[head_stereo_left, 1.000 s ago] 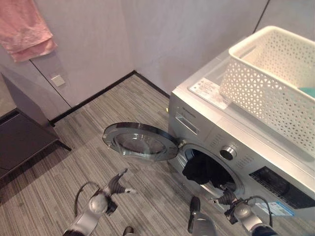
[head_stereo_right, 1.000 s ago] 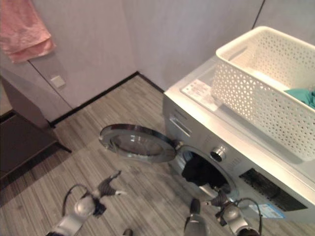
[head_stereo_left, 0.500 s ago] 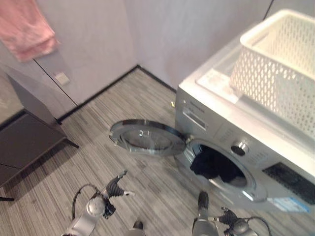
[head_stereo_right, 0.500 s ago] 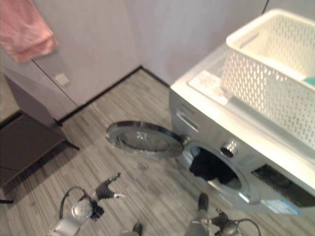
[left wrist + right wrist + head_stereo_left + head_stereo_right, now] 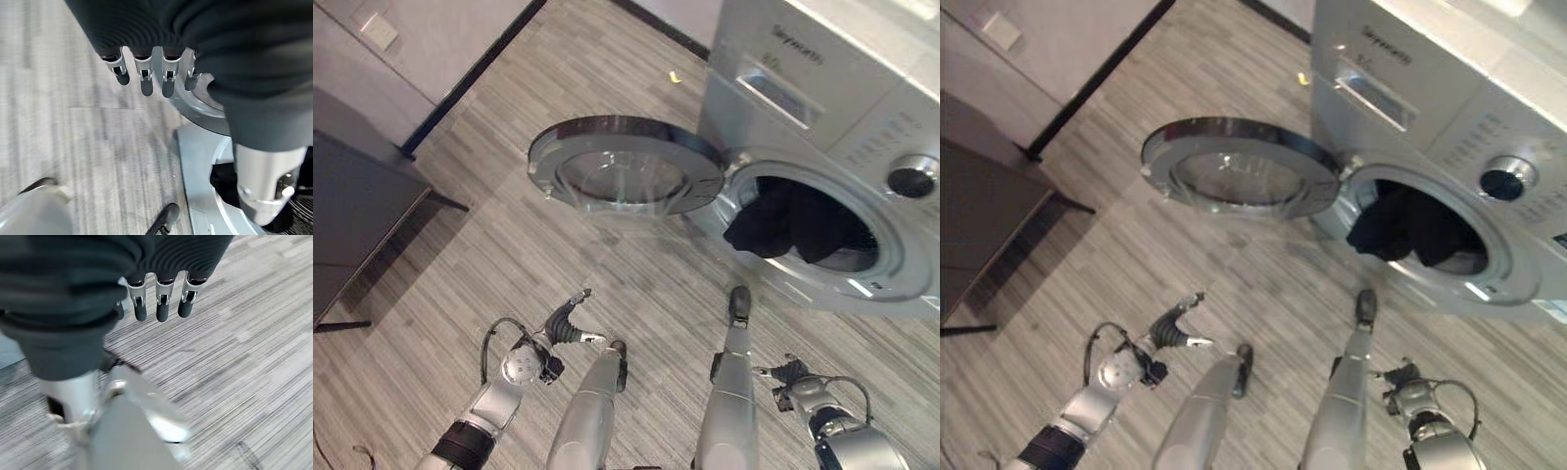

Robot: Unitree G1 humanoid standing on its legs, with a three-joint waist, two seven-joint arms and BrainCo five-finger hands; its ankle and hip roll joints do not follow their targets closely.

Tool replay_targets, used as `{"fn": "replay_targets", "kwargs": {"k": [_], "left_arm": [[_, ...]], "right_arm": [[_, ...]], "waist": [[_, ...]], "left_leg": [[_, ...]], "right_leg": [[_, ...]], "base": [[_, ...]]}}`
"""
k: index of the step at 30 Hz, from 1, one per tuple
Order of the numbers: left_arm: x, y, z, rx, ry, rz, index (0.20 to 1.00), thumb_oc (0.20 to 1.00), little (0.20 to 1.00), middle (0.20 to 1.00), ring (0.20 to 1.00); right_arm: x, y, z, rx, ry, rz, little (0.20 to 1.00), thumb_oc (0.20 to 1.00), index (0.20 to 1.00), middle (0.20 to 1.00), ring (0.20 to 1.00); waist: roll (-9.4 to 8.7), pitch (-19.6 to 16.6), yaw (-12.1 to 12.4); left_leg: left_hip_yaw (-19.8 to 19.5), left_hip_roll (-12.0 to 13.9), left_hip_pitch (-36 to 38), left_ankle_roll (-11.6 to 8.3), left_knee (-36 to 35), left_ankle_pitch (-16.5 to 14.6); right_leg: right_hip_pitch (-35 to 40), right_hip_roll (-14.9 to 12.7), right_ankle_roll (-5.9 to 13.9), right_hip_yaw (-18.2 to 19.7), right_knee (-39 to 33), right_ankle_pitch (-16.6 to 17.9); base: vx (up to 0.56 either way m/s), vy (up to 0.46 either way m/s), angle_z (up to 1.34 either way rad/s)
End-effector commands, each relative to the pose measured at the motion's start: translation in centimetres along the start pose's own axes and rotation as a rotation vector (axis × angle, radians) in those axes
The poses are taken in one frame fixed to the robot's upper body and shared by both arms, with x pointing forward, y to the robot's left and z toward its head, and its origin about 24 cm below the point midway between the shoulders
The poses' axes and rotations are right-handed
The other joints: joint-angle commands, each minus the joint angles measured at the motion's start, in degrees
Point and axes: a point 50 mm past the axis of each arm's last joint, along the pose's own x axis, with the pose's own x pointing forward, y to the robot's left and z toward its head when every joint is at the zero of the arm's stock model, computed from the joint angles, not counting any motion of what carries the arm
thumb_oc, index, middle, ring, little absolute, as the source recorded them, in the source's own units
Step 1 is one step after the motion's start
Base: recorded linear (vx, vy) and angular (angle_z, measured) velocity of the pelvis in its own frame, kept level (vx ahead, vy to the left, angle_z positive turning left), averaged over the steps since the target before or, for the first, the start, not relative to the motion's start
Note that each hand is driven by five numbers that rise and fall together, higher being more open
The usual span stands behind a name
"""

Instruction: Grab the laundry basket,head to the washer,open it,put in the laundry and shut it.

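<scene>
Dark laundry sat bunched inside the drum of the front-loading washer, part of it draped over the lower lip of the round opening. The washer door stood swung fully open toward the robot's left, glass porthole facing up, hinged at the opening's left edge. A round control knob sat above and to the right of the opening, with the detergent drawer on the upper front panel to its left. The left hand hung low over the wood-look floor, well short of the door, empty, fingers straight and relaxed in a row pointing toward the door rim, thumb apart. The right hand hung low in front of the washer, below the opening, also empty; in its wrist view the fingers were straight and loosely spread over bare floor, touching nothing. A small yellow scrap lay on the floor by the washer's left front corner. A dark cabinet stood at the far left against the wall, with a white wall plate above it.
</scene>
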Motion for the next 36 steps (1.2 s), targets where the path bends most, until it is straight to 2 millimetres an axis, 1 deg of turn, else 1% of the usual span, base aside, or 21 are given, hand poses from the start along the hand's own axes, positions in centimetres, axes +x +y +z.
{"fn": "replay_targets", "kwargs": {"k": [1, 2, 3, 4, 5, 6, 7, 10, 13, 14, 16, 17, 18, 19, 20, 21, 22, 24, 29, 30, 36], "left_arm": [[-0.3, 0.6, 2.0, -0.033, -0.117, 0.033, 1.000, 1.000, 1.000, 1.000, 1.000], [-0.3, 0.6, 2.1, -0.034, -0.118, 0.033, 1.000, 1.000, 1.000, 1.000, 1.000], [-0.4, 0.5, 2.3, -0.046, -0.129, 0.035, 1.000, 1.000, 1.000, 1.000, 1.000], [-0.4, 0.5, 2.4, -0.055, -0.133, 0.036, 1.000, 1.000, 1.000, 1.000, 1.000], [-0.4, 0.5, 2.4, -0.055, -0.133, 0.036, 1.000, 1.000, 1.000, 1.000, 1.000], [-0.3, 0.4, 2.3, -0.060, -0.132, 0.036, 1.000, 1.000, 1.000, 1.000, 1.000], [-0.4, 0.4, 2.3, -0.062, -0.130, 0.037, 1.000, 1.000, 1.000, 1.000, 1.000], [-0.3, 0.4, 2.5, -0.060, -0.138, 0.039, 1.000, 1.000, 1.000, 1.000, 1.000], [-0.1, 0.3, 2.7, -0.071, -0.145, 0.040, 1.000, 1.000, 1.000, 1.000, 1.000], [-0.1, 0.3, 2.9, -0.075, -0.151, 0.039, 1.000, 1.000, 1.000, 1.000, 1.000], [0.0, 0.5, 3.2, -0.080, -0.163, 0.044, 1.000, 1.000, 1.000, 1.000, 1.000], [0.0, 0.5, 3.2, -0.080, -0.163, 0.044, 1.000, 1.000, 1.000, 1.000, 1.000], [0.2, 0.6, 3.8, -0.097, -0.189, 0.052, 1.000, 1.000, 1.000, 1.000, 1.000], [0.2, 0.6, 3.8, -0.097, -0.190, 0.053, 1.000, 1.000, 1.000, 1.000, 1.000], [0.2, 0.7, 4.1, -0.099, -0.204, 0.055, 1.000, 1.000, 1.000, 1.000, 1.000], [0.2, 0.8, 4.3, -0.103, -0.217, 0.060, 1.000, 1.000, 1.000, 1.000, 1.000], [0.2, 0.7, 4.5, -0.108, -0.225, 0.060, 1.000, 1.000, 1.000, 1.000, 1.000], [0.2, 0.8, 5.1, -0.117, -0.251, 0.066, 1.000, 1.000, 1.000, 1.000, 1.000], [0.2, 1.1, 5.9, -0.131, -0.294, 0.082, 1.000, 1.000, 1.000, 1.000, 1.000], [0.2, 1.4, 6.1, -0.124, -0.304, 0.099, 1.000, 1.000, 1.000, 1.000, 1.000], [0.4, 1.7, 7.1, -0.139, -0.351, 0.119, 1.000, 1.000, 1.000, 1.000, 1.000]], "right_arm": [[0.3, -3.3, -0.1, 0.015, 0.010, -0.108, 1.000, 1.000, 1.000, 1.000, 1.000], [0.3, -3.4, 0.0, 0.015, 0.010, -0.109, 1.000, 1.000, 1.000, 1.000, 1.000], [0.4, -5.0, 1.0, 0.051, -0.006, -0.158, 1.000, 1.000, 1.000, 1.000, 1.000], [0.4, -5.9, 1.6, 0.071, -0.017, -0.186, 1.000, 1.000, 1.000, 1.000, 1.000], [0.4, -5.9, 1.6, 0.071, -0.017, -0.186, 1.000, 1.000, 1.000, 1.000, 1.000], [0.4, -6.4, 1.8, 0.084, -0.020, -0.205, 1.000, 1.000, 1.000, 1.000, 1.000], [0.4, -7.7, 2.3, 0.110, -0.026, -0.241, 1.000, 1.000, 1.000, 1.000, 1.000], [0.3, -9.6, 3.0, 0.149, -0.029, -0.299, 1.000, 1.000, 1.000, 1.000, 1.000], [0.1, -10.9, 3.2, 0.192, -0.023, -0.336, 1.000, 1.000, 1.000, 1.000, 1.000], [0.1, -11.5, 3.2, 0.212, -0.019, -0.350, 1.000, 1.000, 1.000, 1.000, 1.000], [-0.1, -12.4, 3.4, 0.250, -0.016, -0.370, 1.000, 1.000, 1.000, 1.000, 1.000], [-0.1, -12.4, 3.4, 0.250, -0.016, -0.370, 1.000, 1.000, 1.000, 1.000, 1.000], [-0.3, -13.4, 3.9, 0.292, -0.030, -0.388, 1.000, 1.000, 1.000, 1.000, 1.000], [-0.3, -13.4, 3.9, 0.293, -0.031, -0.389, 1.000, 1.000, 1.000, 1.000, 1.000], [-0.4, -13.8, 4.3, 0.314, -0.041, -0.400, 1.000, 1.000, 1.000, 1.000, 1.000], [-0.5, -14.3, 5.0, 0.322, -0.063, -0.413, 1.000, 1.000, 1.000, 1.000, 1.000], [-0.6, -14.4, 5.2, 0.326, -0.069, -0.418, 1.000, 1.000, 1.000, 1.000, 1.000], [-0.8, -15.3, 6.3, 0.357, -0.104, -0.436, 1.000, 1.000, 1.000, 1.000, 1.000], [-1.7, -17.5, 8.4, 0.484, -0.174, -0.480, 1.000, 1.000, 1.000, 1.000, 1.000], [-2.2, -18.6, 9.6, 0.555, -0.217, -0.488, 1.000, 1.000, 1.000, 1.000, 1.000], [-3.8, -21.1, 12.6, 0.684, -0.336, -0.500, 1.000, 1.000, 1.000, 1.000, 1.000]], "waist": [[1.29, -0.96, 1.08], [1.34, -0.99, 1.10], [1.99, -0.45, 1.44], [2.28, -0.28, 1.67], [2.29, -0.29, 1.66], [2.49, -0.10, 1.83], [3.02, 0.32, 2.14], [3.85, 1.04, 2.63], [4.46, 1.59, 2.73], [5.04, 1.76, 3.10], [5.21, 2.08, 2.93], [5.22, 2.06, 2.92], [6.24, 2.65, 3.33], [6.06, 2.62, 3.14], [6.64, 2.79, 3.46], [6.83, 2.88, 3.49], [7.27, 2.97, 3.72], [7.86, 3.23, 3.82], [9.48, 3.30, 4.69], [9.89, 3.18, 5.01], [11.86, 2.40, 7.22]], "left_leg": [[-0.17, 0.25, 4.04, 1.90, -9.03, -1.05], [-0.18, 0.24, 3.93, 1.89, -8.96, -1.07], [-0.36, 0.12, 3.09, 1.79, -8.64, -0.83], [-0.49, 0.22, 2.91, 1.60, -8.94, -0.61], [-0.50, 0.22, 2.88, 1.59, -8.93, -0.61], [-0.58, 0.29, 2.92, 1.48, -9.28, -0.50], [-0.95, 0.53, 3.06, 1.14, -10.00, -0.15], [-1.34, 0.88, 3.22, 0.67, -11.24, 0.43], [-1.81, 1.29, 3.46, 0.13, -12.99, 1.21], [-2.03, 1.97, 3.86, -0.08, -13.63, 1.07], [-2.40, 1.86, 3.34, -0.41, -14.75, 2.21], [-2.41, 1.86, 3.31, -0.41, -14.76, 2.22], [-2.88, 2.72, 3.00, -0.86, -16.22, 2.70], [-2.89, 2.42, 2.74, -0.90, -16.29, 3.06], [-3.01, 2.84, 2.61, -1.09, -16.87, 3.14], [-3.24, 2.55, 1.98, -1.26, -17.51, 3.95], [-3.28, 2.91, 2.02, -1.31, -17.90, 3.84], [-3.36, 2.64, 1.03, -1.55, -19.05, 4.90], [-3.56, 2.94, -0.27, -1.92, -21.41, 6.07], [-3.71, 2.55, -0.92, -2.08, -22.70, 7.08], [-4.51, 3.26, -1.09, -2.41, -27.14, 8.95]], "right_leg": [[-2.71, -0.79, 0.50, -0.69, -0.70, 9.09], [-2.83, -0.79, 0.50, -0.67, -0.62, 9.05], [-4.03, -0.98, 0.48, -0.74, 0.36, 8.87], [-4.46, -1.05, 0.51, -0.89, 0.66, 8.80], [-4.48, -1.05, 0.50, -0.90, 0.68, 8.79], [-4.66, -1.06, 0.54, -1.08, 0.88, 8.72], [-4.92, -1.00, 0.53, -1.63, 1.38, 8.40], [-5.69, -1.02, 0.68, -2.48, 2.05, 8.03], [-6.07, -0.74, 0.69, -2.96, 2.23, 7.68], [-6.09, -0.16, 0.65, -3.26, 2.58, 7.10], [-7.05, -0.35, 0.59, -3.27, 2.78, 7.19], [-7.09, -0.36, 0.59, -3.27, 2.80, 7.17], [-8.34, 0.26, 0.69, -3.49, 3.63, 6.51], [-8.54, -0.02, 0.64, -3.42, 3.44, 6.85], [-9.06, 0.27, 0.74, -3.58, 3.86, 6.41], [-9.87, -0.01, 0.68, -3.41, 3.82, 6.77], [-10.06, 0.28, 0.75, -3.40, 4.10, 6.39], [-11.73, -0.04, 0.74, -3.15, 4.17, 6.68], [-14.65, 0.36, 0.80, -2.44, 5.21, 5.90], [-16.04, 0.06, 0.85, -2.13, 5.24, 6.20], [-19.40, 0.17, 1.04, -1.84, 7.35, 4.82]], "base": [[0.00, 0.000, 0.00], [0.02, 0.000, 0.13], [0.01, -0.024, 0.18], [0.01, -0.024, 0.15], [0.01, -0.035, 0.02], [0.04, -0.056, 0.02], [0.05, -0.072, 0.03], [0.03, -0.072, 0.13], [0.03, -0.071, 0.18], [0.01, -0.073, 0.08], [0.00, -0.066, 0.03], [0.00, -0.078, 0.04], [-0.01, -0.051, 0.02], [0.00, -0.064, 0.02], [-0.02, -0.033, 0.02], [0.00, -0.035, 0.04], [-0.01, -0.024, 0.06], [0.00, -0.009, 0.02], [0.00, 0.000, 0.00], [0.01, 0.003, 0.06], [0.01, -0.007, 0.05]]}}
